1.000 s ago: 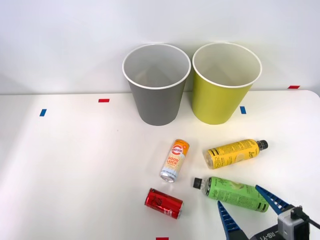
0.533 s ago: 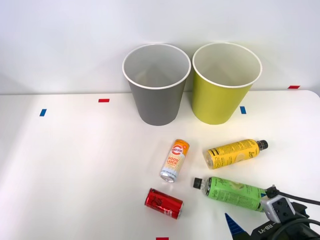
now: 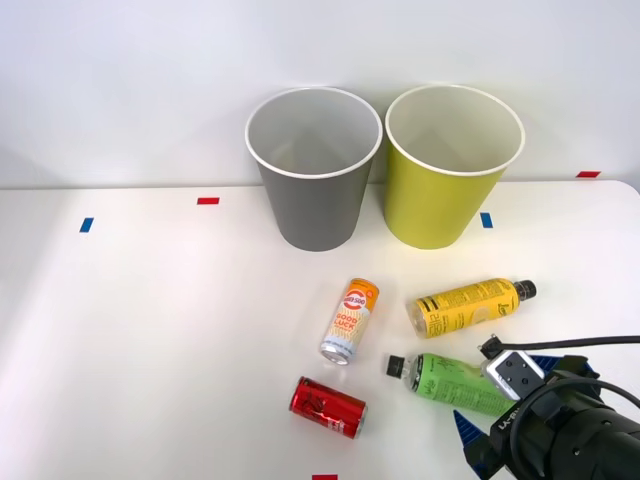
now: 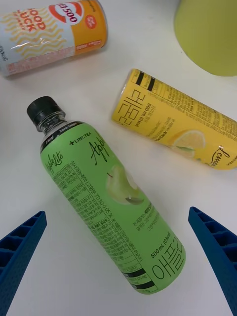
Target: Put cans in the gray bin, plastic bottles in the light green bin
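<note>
My right hand (image 4: 118, 264) hangs over the near right part of the white table (image 3: 150, 330), spread wide and holding nothing. Its two blue ribbed fingers (image 4: 19, 256) stand well apart, one on each side of the green-label bottle (image 4: 111, 197), without touching it.

The green-label bottle lies on its side on the table, directly beneath my hand. From the front, its black cap (image 3: 396, 366) points toward my left, and its far end is hidden under my wrist. A blue fingertip shows just in front of the bottle in that view.

The yellow-label bottle (image 3: 465, 306) also lies on its side, just beyond the green one and apart from it, with its black cap pointing to my right.

The white-and-orange can (image 3: 349, 321) lies on its side to the left of both bottles, near the green bottle's cap but not touching it. The red can (image 3: 328, 407) lies on its side nearer to me, to the left of the green bottle and apart from it.

At the back of the table, two tall round bins stand upright side by side. The gray bin (image 3: 314, 205) is on the left and the light green bin (image 3: 440, 205) on the right. Both have white rims and white insides.
</note>
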Robot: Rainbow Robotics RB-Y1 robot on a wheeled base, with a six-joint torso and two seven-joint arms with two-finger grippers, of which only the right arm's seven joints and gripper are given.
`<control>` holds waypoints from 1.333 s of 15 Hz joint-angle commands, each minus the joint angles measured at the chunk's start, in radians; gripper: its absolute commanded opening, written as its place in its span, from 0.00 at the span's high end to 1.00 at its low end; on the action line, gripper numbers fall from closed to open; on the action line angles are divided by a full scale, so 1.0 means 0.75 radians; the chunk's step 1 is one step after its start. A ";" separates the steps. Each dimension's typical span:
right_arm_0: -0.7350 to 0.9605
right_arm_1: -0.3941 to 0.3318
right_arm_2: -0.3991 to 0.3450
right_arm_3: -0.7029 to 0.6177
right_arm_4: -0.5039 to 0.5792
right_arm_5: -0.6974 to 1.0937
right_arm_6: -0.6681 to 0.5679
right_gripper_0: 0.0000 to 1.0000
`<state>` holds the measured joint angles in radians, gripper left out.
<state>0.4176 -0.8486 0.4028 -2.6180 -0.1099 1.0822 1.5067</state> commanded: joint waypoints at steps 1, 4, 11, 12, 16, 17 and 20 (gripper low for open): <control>-0.107 0.021 0.001 0.000 -0.128 0.171 0.204 0.00; -0.215 0.064 0.001 0.000 -0.230 0.304 0.413 0.00; -0.399 0.111 0.001 0.000 -0.400 0.418 0.705 0.00; -0.422 0.121 0.001 0.000 -0.412 0.435 0.732 0.00; -0.532 0.182 0.001 0.000 -0.424 0.688 0.740 0.00; -0.534 0.187 0.001 0.000 -0.422 0.690 0.736 0.00; -0.536 0.193 0.001 0.046 -0.406 0.690 0.738 0.00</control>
<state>0.0157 -0.7078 0.4035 -2.5962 -0.4181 1.6001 2.0595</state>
